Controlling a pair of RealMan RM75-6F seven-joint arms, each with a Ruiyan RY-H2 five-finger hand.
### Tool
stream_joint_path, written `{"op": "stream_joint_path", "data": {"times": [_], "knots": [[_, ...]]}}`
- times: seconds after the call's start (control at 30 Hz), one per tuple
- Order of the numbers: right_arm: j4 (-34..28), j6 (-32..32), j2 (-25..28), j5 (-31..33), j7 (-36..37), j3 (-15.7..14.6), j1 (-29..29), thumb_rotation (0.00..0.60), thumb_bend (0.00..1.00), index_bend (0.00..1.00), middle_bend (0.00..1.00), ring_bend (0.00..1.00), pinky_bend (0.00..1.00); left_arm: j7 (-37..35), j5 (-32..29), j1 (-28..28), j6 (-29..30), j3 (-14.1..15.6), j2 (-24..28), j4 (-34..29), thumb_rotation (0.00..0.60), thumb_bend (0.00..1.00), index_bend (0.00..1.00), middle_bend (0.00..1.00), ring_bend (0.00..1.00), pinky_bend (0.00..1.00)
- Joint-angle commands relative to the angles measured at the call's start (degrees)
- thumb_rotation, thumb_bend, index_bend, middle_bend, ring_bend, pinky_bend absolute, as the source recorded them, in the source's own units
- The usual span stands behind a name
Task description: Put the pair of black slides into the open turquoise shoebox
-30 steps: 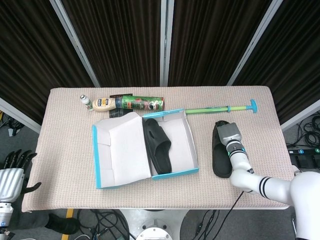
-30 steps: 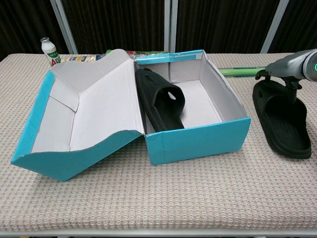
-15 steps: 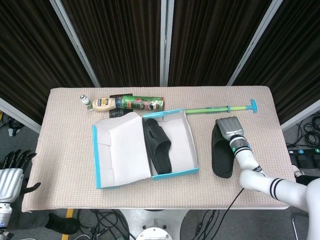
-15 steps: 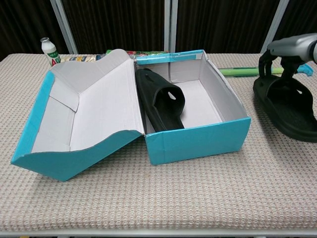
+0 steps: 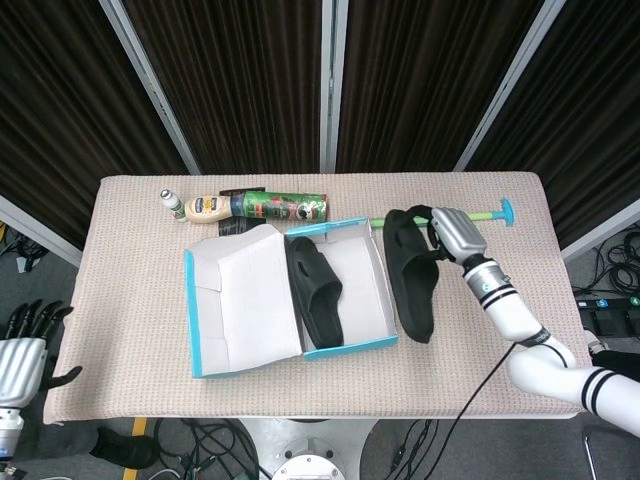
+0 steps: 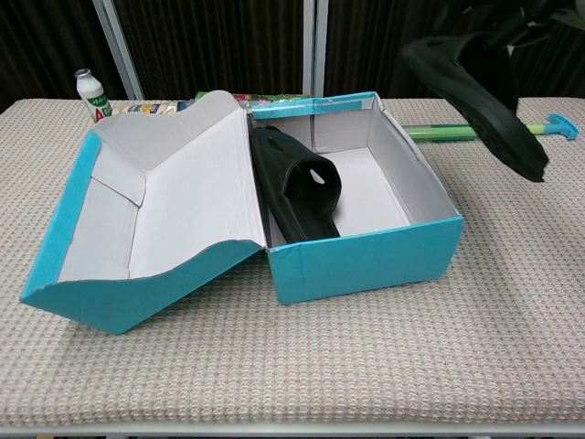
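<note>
**benchwatcher:** Since the second slide was flat on the bench by the right edge half a second back, a big change can be reported: it's now been lifted clear and swung over toward the turquoise shoebox. It's held by the right hand at its upper end, with the rest hanging down just beside the box's right wall. From the chest view it's seen tilted, up in the air to the right of the box.

**tealbox_fan:** And the first slide?

**benchwatcher:** Already inside, leaned along the left side of the box next to the open lid. The right half of the box floor is left free, so room is there for the second one.

**tealbox_fan:** So roughly halfway done?

**benchwatcher:** More than that, it'd be judged. What's probably needed is a bit more travel left, then lowering into the free side. The box wall could get clipped by the dangling end.

**tealbox_fan:** Left hand?

**benchwatcher:** Parked off the bench's near left corner, fingers spread, nothing held.
</note>
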Motion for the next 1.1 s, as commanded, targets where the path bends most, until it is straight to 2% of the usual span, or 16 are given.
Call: {"op": "stream_joint_path", "data": {"times": [0.03,0.37,0.53,0.8,1.1], "knots": [[2.5,2.0,-6.8,-3.4,5.0,3.1,1.4,0.600,0.27,0.42,0.37,0.74,0.98,0.2,-0.2,0.1,0.0,0.0,-0.1,0.2,0.600,0.03,0.17,0.10,0.01,0.02],[15.2,3.0,-21.4,-2.0,8.8,4.2,6.3,0.600,0.27,0.37,0.31,0.74,0.98,-1.3,-1.1,0.3,-0.9,0.1,-0.8,1.8,0.600,0.03,0.17,0.10,0.01,0.02],[20.8,3.9,-26.1,-3.0,11.5,3.9,7.2,0.600,0.26,0.35,0.30,0.74,0.98,-2.1,-1.2,0.1,-1.2,0.0,-1.2,2.5,0.600,0.03,0.17,0.10,0.01,0.02],[26.6,3.2,-28.9,-4.1,14.2,2.8,7.3,0.600,0.26,0.33,0.28,0.74,0.98,-2.9,-1.1,-0.1,-1.6,-0.1,-1.4,3.1,0.600,0.03,0.17,0.10,0.01,0.02],[28.8,3.1,-29.8,-6.1,15.9,0.6,6.4,0.600,0.26,0.28,0.25,0.74,0.98,-3.0,-0.9,-0.5,-1.9,-0.2,-1.6,3.2,0.600,0.03,0.17,0.10,0.01,0.02]]}}
